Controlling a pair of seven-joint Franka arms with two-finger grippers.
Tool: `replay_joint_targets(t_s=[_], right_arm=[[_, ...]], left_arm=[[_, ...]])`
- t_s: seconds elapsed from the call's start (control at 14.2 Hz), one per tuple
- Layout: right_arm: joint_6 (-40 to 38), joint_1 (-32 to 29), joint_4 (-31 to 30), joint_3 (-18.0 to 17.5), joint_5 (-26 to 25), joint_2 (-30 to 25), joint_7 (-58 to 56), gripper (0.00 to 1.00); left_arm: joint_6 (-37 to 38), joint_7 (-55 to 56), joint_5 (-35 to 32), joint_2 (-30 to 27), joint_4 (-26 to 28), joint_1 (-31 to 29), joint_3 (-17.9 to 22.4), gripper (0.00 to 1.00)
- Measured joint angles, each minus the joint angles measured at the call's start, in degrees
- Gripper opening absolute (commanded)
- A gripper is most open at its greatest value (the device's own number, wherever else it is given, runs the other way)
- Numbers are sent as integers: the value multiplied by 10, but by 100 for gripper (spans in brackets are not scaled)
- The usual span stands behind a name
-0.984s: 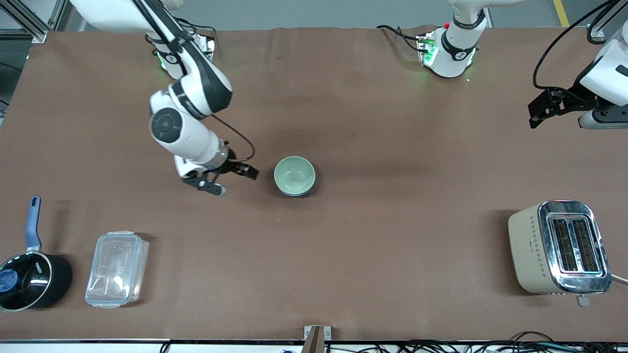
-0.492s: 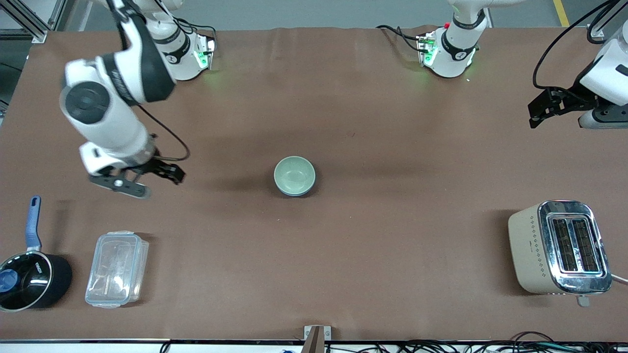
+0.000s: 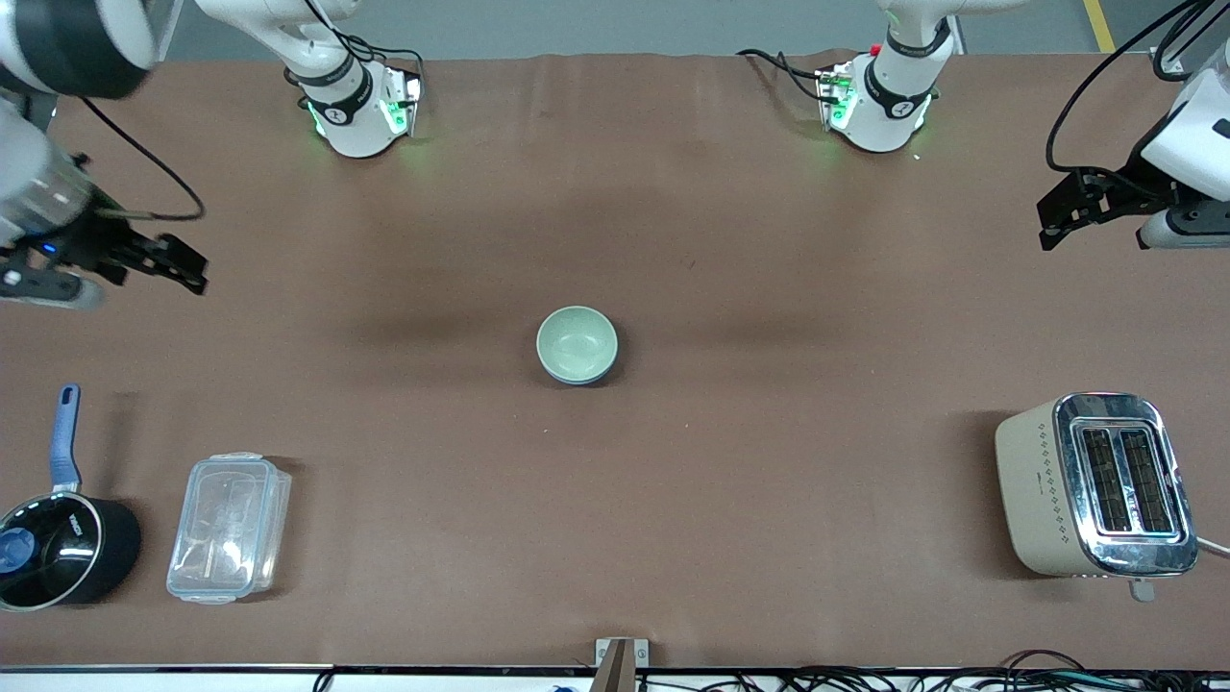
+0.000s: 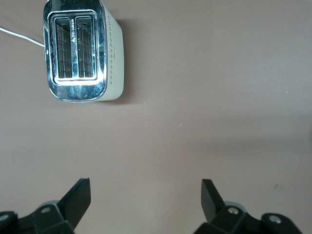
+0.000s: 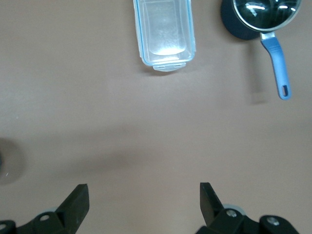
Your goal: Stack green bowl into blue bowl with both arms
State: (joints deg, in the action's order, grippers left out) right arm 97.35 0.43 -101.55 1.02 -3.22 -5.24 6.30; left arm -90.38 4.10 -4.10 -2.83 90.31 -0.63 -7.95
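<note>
Fingers spread wide and empty on both: right gripper (image 3: 144, 264) raised over the bench (image 3: 769, 288) edge at the right arm's end, left gripper (image 3: 1081, 207) raised over the edge at the left arm's end. Mid-bench, well apart from either: green bowl (image 3: 576, 343) nested in blue bowl (image 3: 594, 377), only a thin blue rim visible. Probably light, rigid, smooth, chip-prone; best pinched at the rim. Saucepan (image 3: 58, 548), clear container (image 3: 229, 527) and toaster (image 3: 1095, 485) near the front edge.
</note>
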Motion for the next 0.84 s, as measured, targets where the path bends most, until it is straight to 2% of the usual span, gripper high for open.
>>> replay_joint_targets(t_s=[0.21, 0.35, 0.49, 0.84], right_arm=[[-51, 0, 70, 17, 8, -1, -20, 100], [-67, 0, 105, 29, 34, 0, -51, 100], [-84, 0, 121, 41, 41, 3, -70, 100], [-113, 0, 129, 42, 26, 28, -75, 100]], left_arm=[[2, 0, 7, 2, 0, 0, 0, 100], [8, 0, 13, 6, 0, 0, 0, 100], [16, 0, 15, 8, 0, 0, 0, 100], [22, 0, 17, 8, -1, 0, 0, 100]])
